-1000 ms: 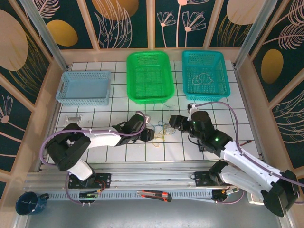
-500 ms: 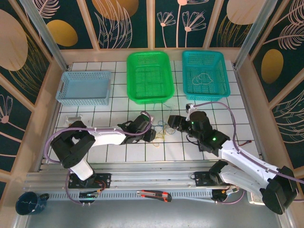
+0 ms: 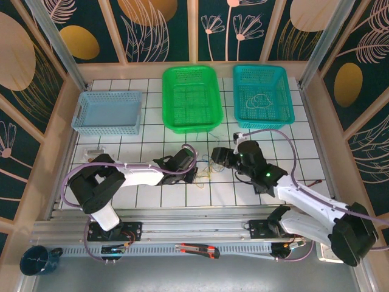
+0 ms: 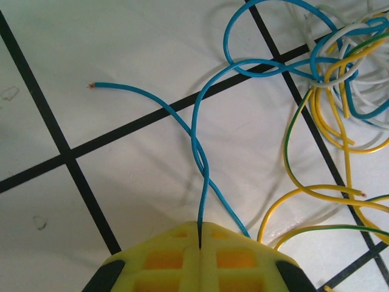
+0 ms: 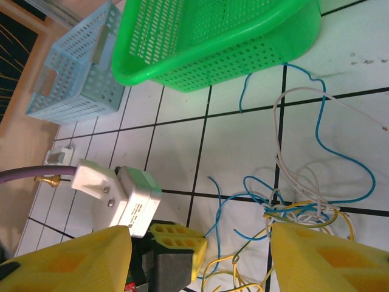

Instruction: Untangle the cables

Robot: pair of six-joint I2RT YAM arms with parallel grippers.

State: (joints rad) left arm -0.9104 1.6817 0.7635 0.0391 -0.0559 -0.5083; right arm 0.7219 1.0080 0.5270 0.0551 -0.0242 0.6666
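- White tabletop with thin black grid lines, evenly and brightly lit, shadows faint.
- Dark teal wall panels printed with gold and pink leaves and flowers stand behind the tabletop and along its left and right sides.
- Pale wooden battens split the panels.
- Light wooden ledge borders the tabletop's left edge.
- Silver aluminium posts rise from the tabletop's far corners, leaning outward.
- Grey slotted metal rail runs along the tabletop's near edge.
- Plain grey surface lies nearer than the rail.
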